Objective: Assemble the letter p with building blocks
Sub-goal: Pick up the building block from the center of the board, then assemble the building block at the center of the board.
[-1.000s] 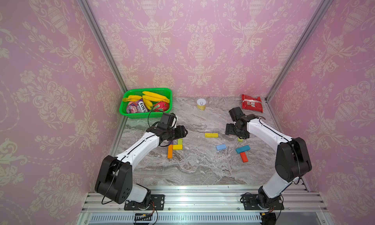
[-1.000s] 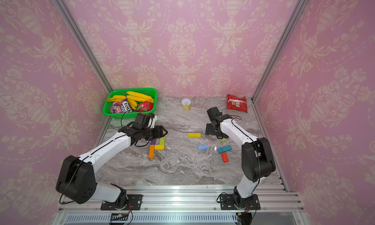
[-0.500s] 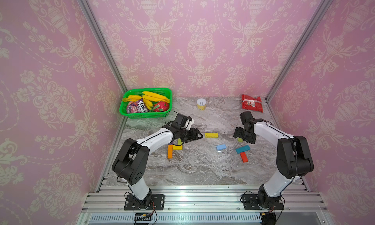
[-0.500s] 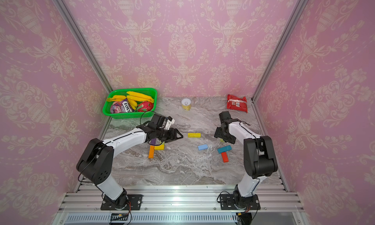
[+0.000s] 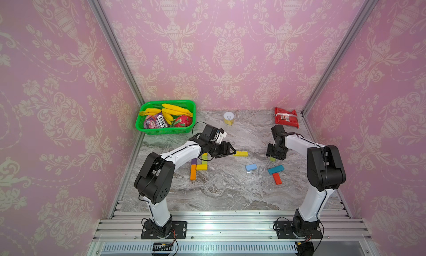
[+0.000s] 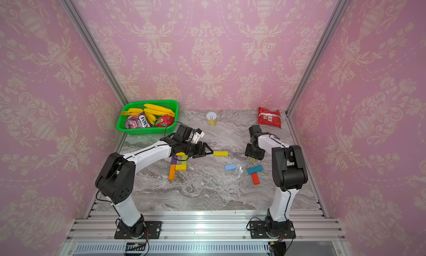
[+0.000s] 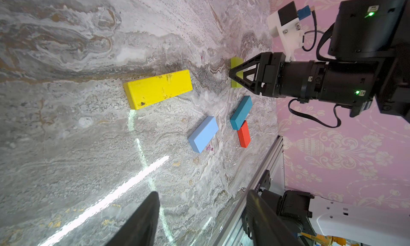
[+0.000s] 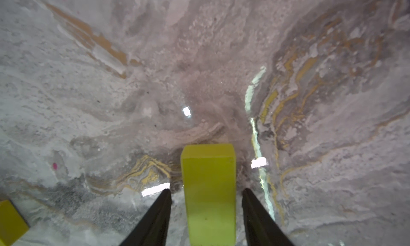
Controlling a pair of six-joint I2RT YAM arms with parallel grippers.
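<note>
A loose yellow block (image 5: 240, 153) (image 7: 158, 88) lies mid-table. My left gripper (image 5: 231, 151) (image 7: 202, 192) is open just left of it, with nothing between its fingers. To the left of that gripper sits a cluster of purple (image 5: 194, 160), lime, yellow (image 5: 202, 167) and orange (image 5: 193, 171) blocks. My right gripper (image 5: 275, 155) (image 8: 206, 189) is open and straddles a lime green block (image 8: 208, 167) (image 5: 272, 159) lying on the table, with a gap on each side. Light blue (image 5: 251, 167), teal (image 5: 275, 169) and red (image 5: 277, 178) blocks lie close by.
A green basket (image 5: 147, 130) with bananas and packets stands at the back left. A small yellow can (image 5: 228, 118) is at the back middle and a red snack packet (image 5: 285, 117) at the back right. Pink walls close in three sides.
My left gripper swung right from the block cluster to the loose yellow block. My right gripper shifted right and towards the front over the lime green block, and its jaws narrowed around it.
</note>
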